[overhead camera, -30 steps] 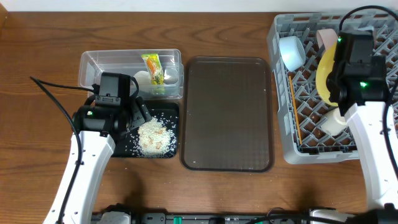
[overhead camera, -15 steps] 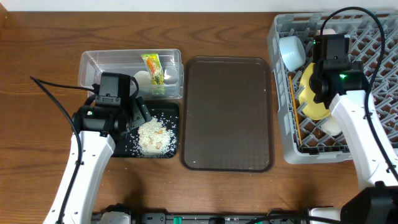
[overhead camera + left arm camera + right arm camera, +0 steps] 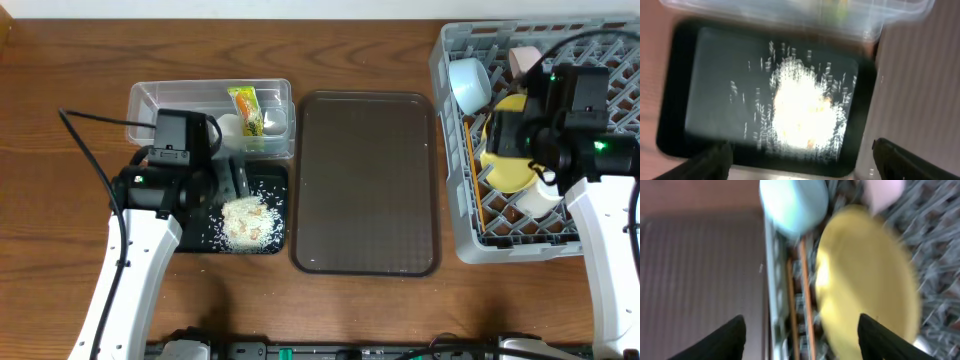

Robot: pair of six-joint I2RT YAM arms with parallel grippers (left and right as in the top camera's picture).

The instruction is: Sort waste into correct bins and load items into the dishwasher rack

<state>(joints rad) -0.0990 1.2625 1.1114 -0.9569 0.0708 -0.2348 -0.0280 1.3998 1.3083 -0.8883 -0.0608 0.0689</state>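
Note:
The yellow plate leans among the pegs of the grey dishwasher rack, free of any grip. My right gripper hangs open above the plate's left edge and the wooden chopsticks. A light blue bowl, a pale pink cup and a small white cup also sit in the rack. My left gripper is open over the black tray, which holds rice scraps. The clear tub contains the snack wrapper and the tissue.
A large brown serving tray lies between the bins and the rack. The rack's left wall stands right beside that tray's right edge. Bare wooden table surrounds the left arm.
My right gripper has opened and let go of the yellow plate, which dropped from upright to a lower lean in the rack. The right gripper moved to the left. The left arm shifted slightly.

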